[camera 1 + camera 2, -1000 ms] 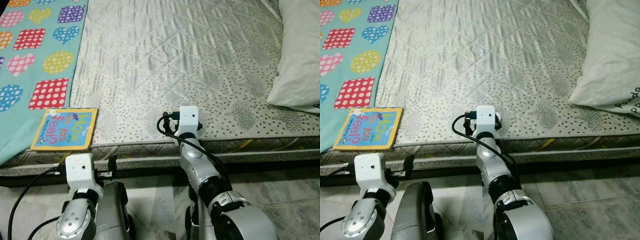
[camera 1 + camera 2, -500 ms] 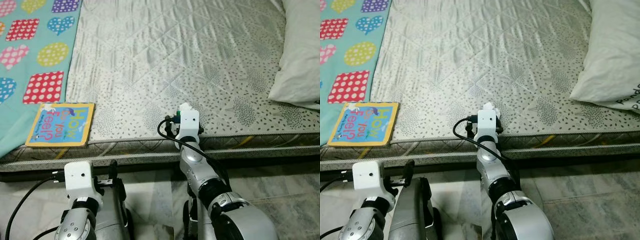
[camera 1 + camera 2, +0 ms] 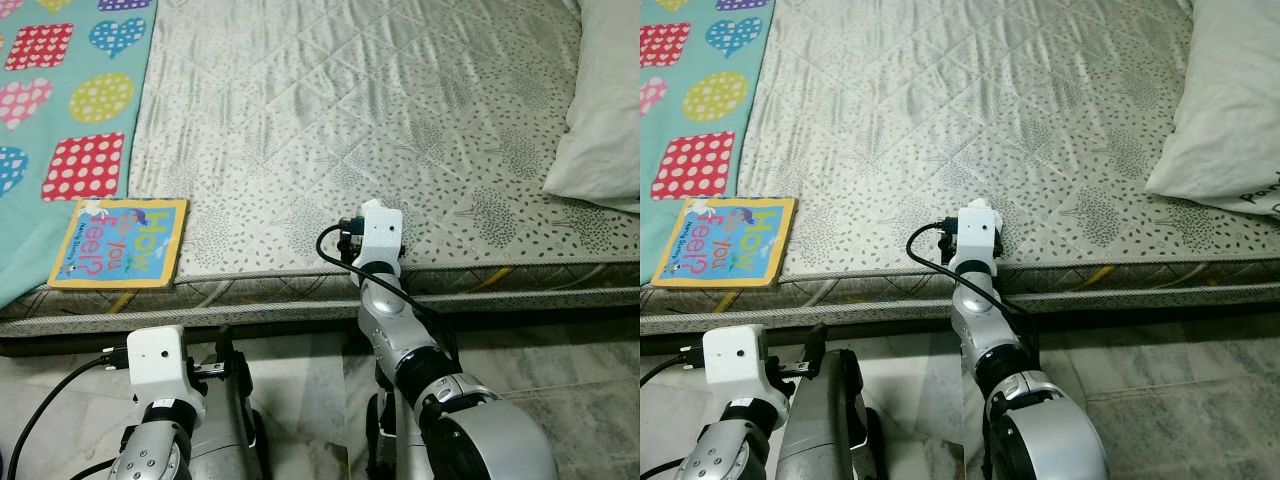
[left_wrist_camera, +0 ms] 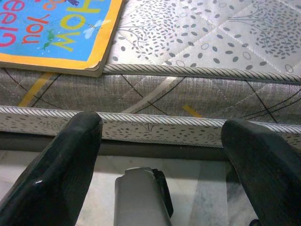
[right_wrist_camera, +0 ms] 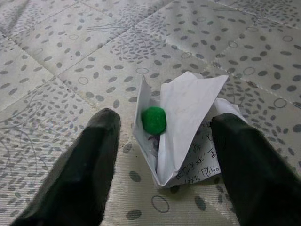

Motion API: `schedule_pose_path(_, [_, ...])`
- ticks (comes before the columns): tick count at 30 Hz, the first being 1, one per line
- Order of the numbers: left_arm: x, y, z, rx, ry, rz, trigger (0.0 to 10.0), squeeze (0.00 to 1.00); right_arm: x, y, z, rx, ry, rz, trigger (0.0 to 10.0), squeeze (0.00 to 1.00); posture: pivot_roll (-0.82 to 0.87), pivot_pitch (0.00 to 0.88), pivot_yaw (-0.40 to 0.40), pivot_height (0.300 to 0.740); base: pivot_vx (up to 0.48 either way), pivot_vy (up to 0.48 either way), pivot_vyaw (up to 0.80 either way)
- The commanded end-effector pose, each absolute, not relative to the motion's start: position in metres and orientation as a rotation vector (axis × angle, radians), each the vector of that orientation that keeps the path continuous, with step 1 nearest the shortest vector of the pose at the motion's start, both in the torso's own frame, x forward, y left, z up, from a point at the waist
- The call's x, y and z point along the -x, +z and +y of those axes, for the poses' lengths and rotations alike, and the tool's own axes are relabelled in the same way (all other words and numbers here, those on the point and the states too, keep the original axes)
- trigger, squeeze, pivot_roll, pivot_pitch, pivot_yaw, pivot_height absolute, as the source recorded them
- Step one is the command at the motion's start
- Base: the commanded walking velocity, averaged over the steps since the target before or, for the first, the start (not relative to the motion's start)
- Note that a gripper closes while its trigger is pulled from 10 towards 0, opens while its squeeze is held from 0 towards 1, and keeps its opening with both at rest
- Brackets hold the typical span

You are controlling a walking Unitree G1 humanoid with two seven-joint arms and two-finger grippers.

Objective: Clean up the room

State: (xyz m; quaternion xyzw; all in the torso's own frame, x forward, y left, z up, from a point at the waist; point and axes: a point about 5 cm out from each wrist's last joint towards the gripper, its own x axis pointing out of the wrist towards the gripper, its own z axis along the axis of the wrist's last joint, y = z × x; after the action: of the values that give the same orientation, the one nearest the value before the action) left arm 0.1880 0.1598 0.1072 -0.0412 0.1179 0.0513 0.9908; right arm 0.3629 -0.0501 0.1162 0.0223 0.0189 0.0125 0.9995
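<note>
Kept my right gripper over the mattress edge; fingers spread around crumpled paper w/ green ball. Left gripper spread, low by bed side, near book.

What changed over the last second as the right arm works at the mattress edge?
The right gripper has stayed over the mattress edge and sits open around a crumpled paper with a green ball; nothing is grasped yet. The left gripper, book, blanket and pillow stayed put.
</note>
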Motion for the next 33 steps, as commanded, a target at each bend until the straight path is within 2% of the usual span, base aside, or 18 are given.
schedule_pose_path(1, [-0.183,0.105,0.162,0.071,0.119,0.259,10.0,0.00,-0.352,0.125,0.000,-0.123,0.118,0.044,0.0,0.00,0.06,0.374,0.019,0.575,0.000,0.000,0.00])
schedule_pose_path(20, [-0.187,0.105,0.163,0.068,0.117,0.254,10.0,0.00,-0.352,0.125,-0.001,-0.115,0.125,0.036,0.0,0.00,0.06,0.358,0.021,0.575,0.000,0.000,0.00])
schedule_pose_path(33, [-0.208,0.107,0.163,0.069,0.107,0.210,10.0,0.00,-0.361,0.130,-0.013,-0.136,0.138,0.038,0.0,0.00,0.03,0.292,0.020,0.575,0.000,0.000,0.00])
